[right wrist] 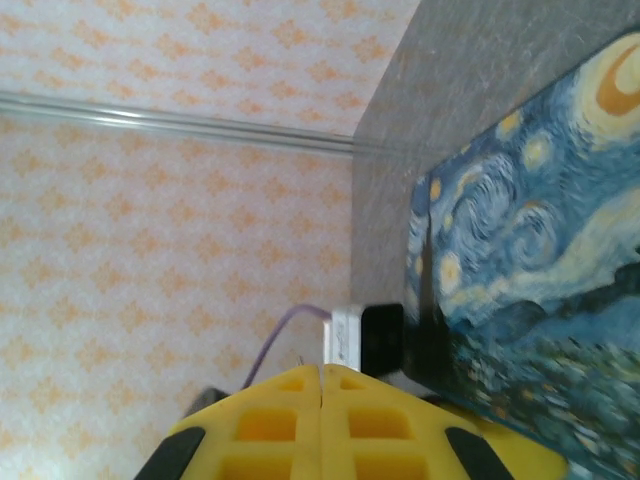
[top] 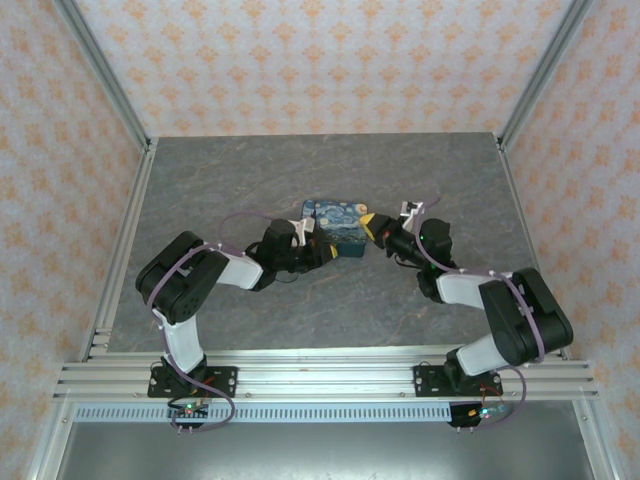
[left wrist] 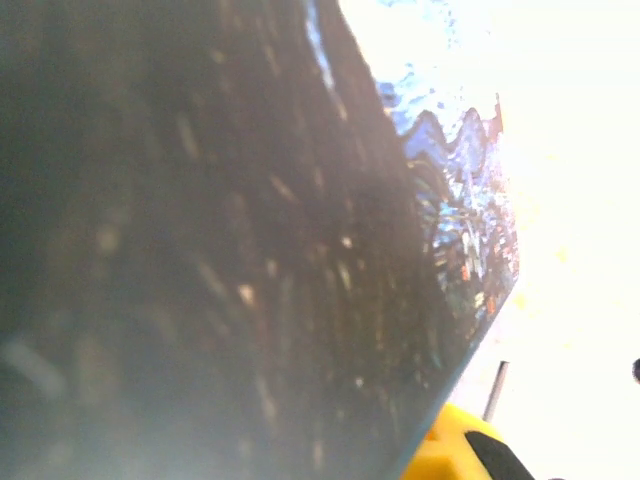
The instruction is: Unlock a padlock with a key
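Note:
The dark-blue swirl-patterned box [top: 337,222] sits mid-table between both arms. My left gripper [top: 312,248] is pressed against its left side. In the left wrist view the box's blurred dark face [left wrist: 250,250] covers nearly everything, leaving one corner of a yellow finger [left wrist: 455,452] at the bottom right, so its jaws are hidden. My right gripper [top: 371,228] sits at the box's right side. In the right wrist view this gripper [right wrist: 320,372] is shut, its yellow fingers meeting with nothing between them, beside the box [right wrist: 540,280]. The padlock and the key are hidden.
The grey table [top: 230,180] is fenced by aluminium posts and patterned walls [top: 60,150]. Past the right fingers, the left arm's white-and-black wrist block [right wrist: 365,335] with its purple cable touches the box's far side.

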Motion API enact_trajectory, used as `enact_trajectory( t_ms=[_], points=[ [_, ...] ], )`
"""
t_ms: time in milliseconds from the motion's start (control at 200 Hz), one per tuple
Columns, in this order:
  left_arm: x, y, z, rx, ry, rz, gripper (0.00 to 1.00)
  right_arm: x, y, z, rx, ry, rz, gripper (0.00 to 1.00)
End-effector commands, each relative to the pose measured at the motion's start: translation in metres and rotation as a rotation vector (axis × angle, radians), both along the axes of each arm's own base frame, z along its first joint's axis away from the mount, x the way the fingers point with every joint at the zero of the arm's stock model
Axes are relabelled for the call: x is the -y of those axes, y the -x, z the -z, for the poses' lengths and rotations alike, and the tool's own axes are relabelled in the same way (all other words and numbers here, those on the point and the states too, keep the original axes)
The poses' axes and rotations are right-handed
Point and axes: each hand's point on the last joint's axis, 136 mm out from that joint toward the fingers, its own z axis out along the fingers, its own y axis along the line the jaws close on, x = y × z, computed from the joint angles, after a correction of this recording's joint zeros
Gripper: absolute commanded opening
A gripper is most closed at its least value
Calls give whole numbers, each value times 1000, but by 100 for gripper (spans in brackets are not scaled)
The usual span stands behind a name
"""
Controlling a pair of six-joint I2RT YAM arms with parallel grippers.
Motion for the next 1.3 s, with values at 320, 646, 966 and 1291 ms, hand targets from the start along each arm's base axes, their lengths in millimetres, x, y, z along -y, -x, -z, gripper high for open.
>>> enact_trajectory(
  t_ms=[320, 646, 966, 1291],
  points=[
    [8, -2, -49, 52, 110, 66, 0, -18, 50, 43, -27, 109, -120, 0],
    [8, -2, -44, 49, 70, 89, 0, -17, 38, 42, -26, 84, -53, 0],
    [-4, 6, -10, 39, -44, 99, 0, -15, 14, 7, 15, 94, 1, 0],
    [4, -4, -28, 13, 104, 49, 0, -9, 34, 40, -79, 59, 5, 0]
  ],
)
